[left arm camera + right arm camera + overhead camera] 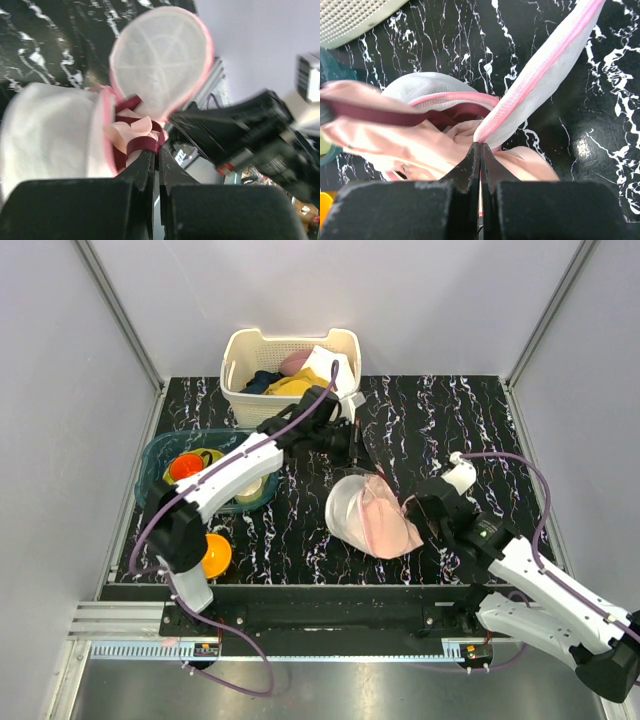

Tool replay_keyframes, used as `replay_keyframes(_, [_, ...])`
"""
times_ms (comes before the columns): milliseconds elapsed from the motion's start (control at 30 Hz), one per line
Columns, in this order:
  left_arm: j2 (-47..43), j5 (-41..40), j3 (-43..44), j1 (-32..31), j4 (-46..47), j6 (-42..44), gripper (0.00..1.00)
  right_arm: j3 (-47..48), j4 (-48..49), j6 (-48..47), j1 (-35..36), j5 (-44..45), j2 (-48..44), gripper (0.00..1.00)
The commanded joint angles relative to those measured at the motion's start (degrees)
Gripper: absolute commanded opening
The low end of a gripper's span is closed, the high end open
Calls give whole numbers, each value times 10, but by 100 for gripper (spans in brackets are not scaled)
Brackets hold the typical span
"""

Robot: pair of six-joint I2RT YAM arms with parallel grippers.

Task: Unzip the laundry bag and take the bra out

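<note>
The laundry bag point(350, 512) lies open mid-table, a white mesh case with a pink zip rim. In the left wrist view one half point(160, 60) stands up and the other point(50, 135) lies at the left. The bra point(385, 520), pale pink with a maroon strap point(142, 145), bulges out of the opening. My left gripper point(356, 452) is above and behind the bag, shut on the maroon strap point(380, 114), which is pulled taut. My right gripper point(413, 508) is at the bag's right edge, shut on the pink zip rim point(520, 100).
A white slatted basket point(240, 390) with clothes stands at the back. A teal bin point(155, 455) with orange and yellow items sits at the left, under the left arm. An orange cup point(216, 555) stands near the left base. The right arm point(250, 130) is close to the left gripper.
</note>
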Motion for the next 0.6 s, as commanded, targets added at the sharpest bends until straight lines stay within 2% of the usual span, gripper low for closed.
replay_keyframes(0, [48,-60,37,21,6,18,0,27,33,10,-2,-57,26,0])
replay_keyframes(133, [82,-81,47,35,2,25,0,21,48,23,-3,-54,32,0])
replay_keyframes(367, [69,-107,25,45,-26,46,0,9,-23,27,-4,33,-22,0])
replay_keyframes(567, [71,-140,72,70,-59,77,0,56,-48,5,-3,10,-38,0])
